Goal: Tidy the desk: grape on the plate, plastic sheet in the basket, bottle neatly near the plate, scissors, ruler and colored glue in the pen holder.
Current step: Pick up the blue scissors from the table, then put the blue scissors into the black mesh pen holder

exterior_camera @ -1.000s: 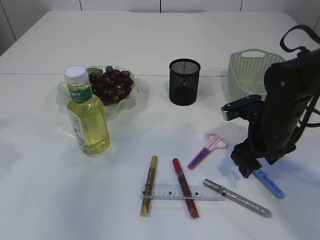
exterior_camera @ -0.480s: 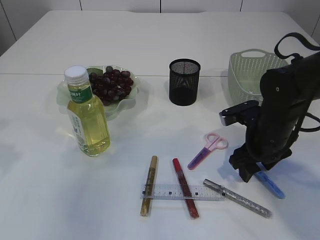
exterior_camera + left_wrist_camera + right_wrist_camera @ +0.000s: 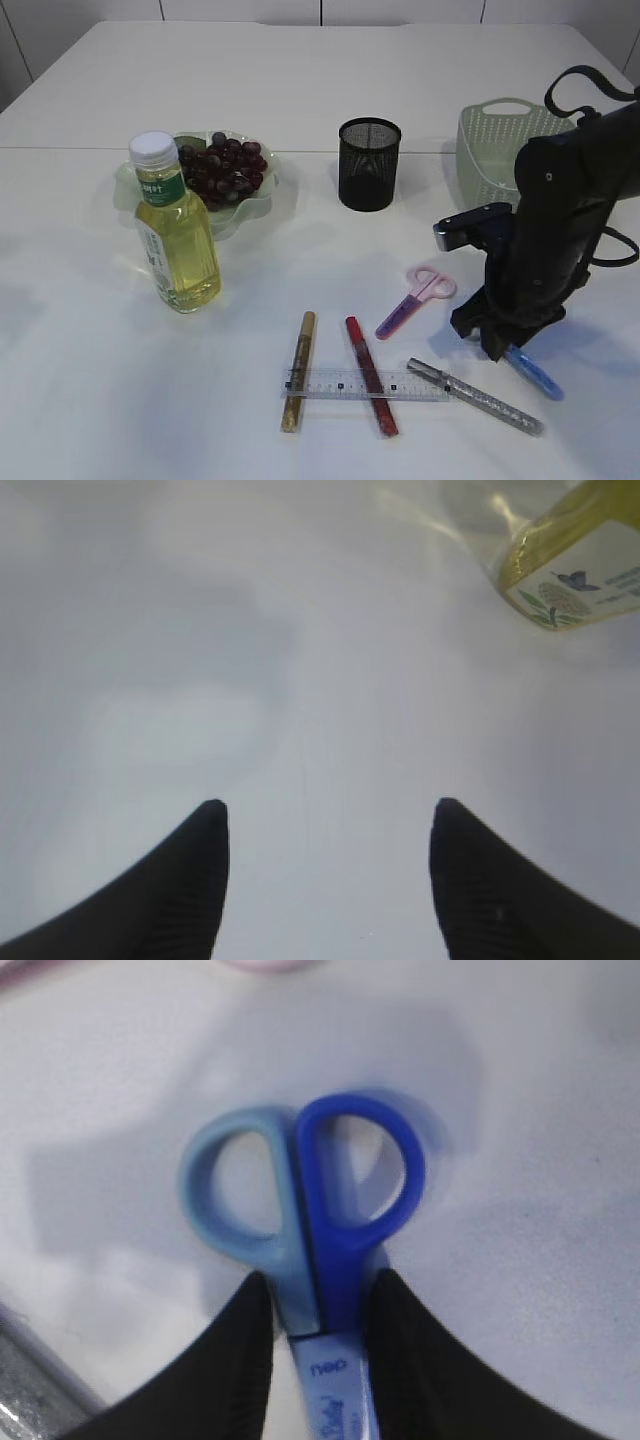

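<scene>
White table (image 3: 320, 90) across the exterior view. On the left, a bottle (image 3: 177, 228) of yellow liquid standing upright, just in front of a pale green plate (image 3: 262, 196) heaped with dark grapes (image 3: 220, 168). Black mesh pen holder (image 3: 369, 164) upright near the middle; green basket (image 3: 495, 140) to the right of it. Near the front edge, 3 glue sticks, gold (image 3: 297, 370), red (image 3: 371, 377) and silver (image 3: 475, 396), with a clear ruler (image 3: 365, 384) lying across the gold and red ones. Pink scissors (image 3: 416, 299) flat on the table, just left of the right gripper (image 3: 493, 338), lowered over blue scissors (image 3: 530, 371).

Left wrist view: left gripper (image 3: 328, 825) spread wide over bare table, gripping nothing, bottle at the upper right corner.

Right wrist view: black fingers (image 3: 240, 1360) pressed against both sides of the blue scissors just below the 2 handle loops, closed onto them, scissors flat on the table.
</scene>
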You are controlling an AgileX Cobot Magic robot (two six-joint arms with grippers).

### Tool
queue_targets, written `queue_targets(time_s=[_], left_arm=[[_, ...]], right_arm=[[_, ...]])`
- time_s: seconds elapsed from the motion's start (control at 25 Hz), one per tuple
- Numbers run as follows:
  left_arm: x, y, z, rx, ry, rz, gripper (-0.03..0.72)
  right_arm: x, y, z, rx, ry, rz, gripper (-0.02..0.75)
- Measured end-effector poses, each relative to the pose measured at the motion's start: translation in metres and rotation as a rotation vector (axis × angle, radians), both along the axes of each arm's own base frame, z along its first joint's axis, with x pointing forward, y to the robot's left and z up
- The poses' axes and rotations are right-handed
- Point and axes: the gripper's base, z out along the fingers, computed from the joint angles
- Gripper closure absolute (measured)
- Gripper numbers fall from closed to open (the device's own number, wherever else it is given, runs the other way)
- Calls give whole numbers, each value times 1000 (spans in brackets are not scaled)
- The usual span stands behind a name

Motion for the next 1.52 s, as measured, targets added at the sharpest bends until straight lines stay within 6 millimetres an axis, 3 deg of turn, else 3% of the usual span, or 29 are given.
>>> queue_targets(time_s=[0.08, 0.16, 0.44, 0.68, 1.04, 1.52], left_arm=[[0, 0, 0, 0, 0, 0, 230], [0, 0, 0, 0, 0, 0, 230], [0, 0, 0, 0, -1, 0, 232], [0, 0, 0, 0, -1, 0, 232], [0, 0, 0, 0, -4, 0, 239], [0, 0, 0, 0, -4, 0, 245]], right_arm=[[0, 0, 0, 1, -2, 0, 519], [0, 0, 0, 1, -2, 0, 541], [0, 0, 0, 2, -2, -1, 547], [-3, 0, 12, 15, -13, -6, 549], [1, 10, 64, 138, -120, -21, 549], [52, 48, 163, 533, -449, 9, 551]])
